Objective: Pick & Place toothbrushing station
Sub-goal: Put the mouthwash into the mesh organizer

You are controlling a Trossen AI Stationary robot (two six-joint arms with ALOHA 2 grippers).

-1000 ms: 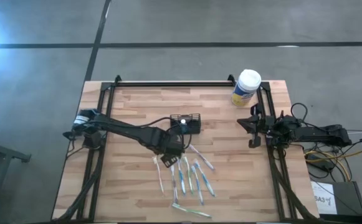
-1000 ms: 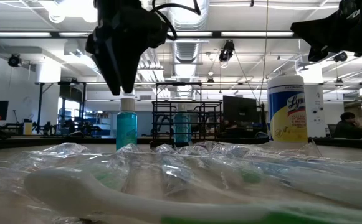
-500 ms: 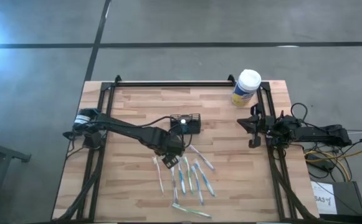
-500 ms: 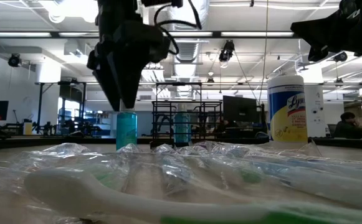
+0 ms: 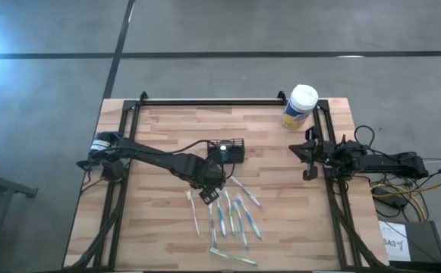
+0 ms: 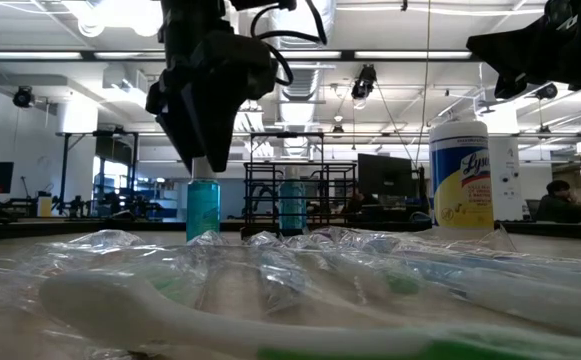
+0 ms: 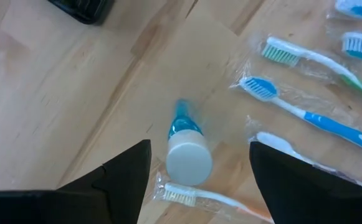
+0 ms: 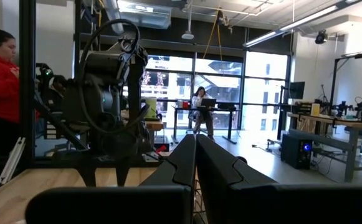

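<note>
Directly beneath my left gripper, jaws spread wide and empty, stands a small blue tube with a white cap; I should lower straight, centring it, with the black slatted caddy nearby behind.

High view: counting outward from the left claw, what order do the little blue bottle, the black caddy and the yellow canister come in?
From the left gripper:
1. Blue bottle, right below it.
2. Black caddy, just behind, mid-table.
3. Yellow canister, far back-right corner.
</note>
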